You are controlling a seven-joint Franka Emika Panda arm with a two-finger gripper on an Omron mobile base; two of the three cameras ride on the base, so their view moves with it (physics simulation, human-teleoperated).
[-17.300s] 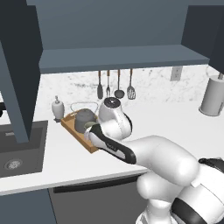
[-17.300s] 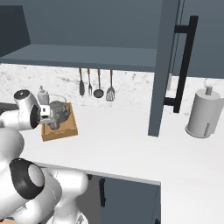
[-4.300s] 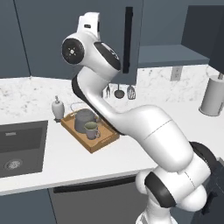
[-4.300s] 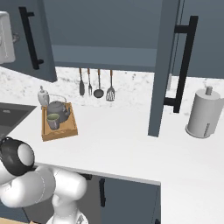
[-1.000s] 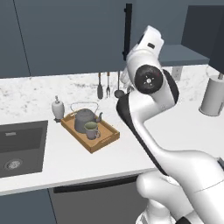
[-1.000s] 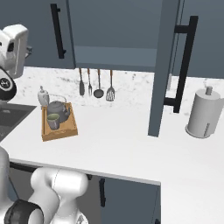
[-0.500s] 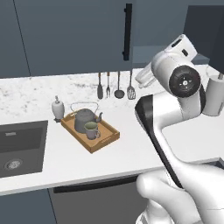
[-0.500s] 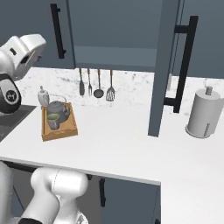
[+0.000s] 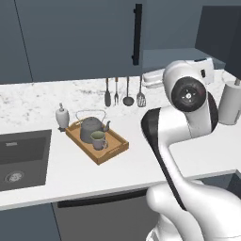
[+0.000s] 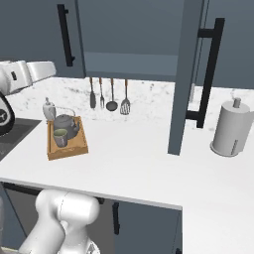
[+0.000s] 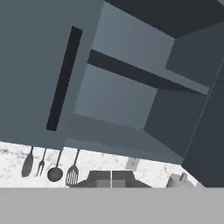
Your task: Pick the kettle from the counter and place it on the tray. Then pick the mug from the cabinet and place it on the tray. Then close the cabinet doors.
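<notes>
the arm [image 9: 188, 122] partly hides the paper towel roll [image 9: 231, 103].

A soap bottle [image 9: 61, 116] stands near the table's back edge, beside a sink [image 9: 21, 159]. Four utensils [image 9: 123, 92] hang on the wall. A paper-towel roll [image 10: 230, 129] stands far right.

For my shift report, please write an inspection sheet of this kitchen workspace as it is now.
Surface: white marble-look counter with a dark sink set in it.
Job's things: kettle and mug both stand on the wooden tray. Left cabinet door shut; right cabinet door stands open; cabinet shelf bare.
Clutter: soap bottle beside the tray; pale grey cylinder.
Hand: the hand is shut, holds nothing, faces the open cabinet.
Cables: nothing seen.
Surroundings: four utensils hang on the backsplash.
</notes>
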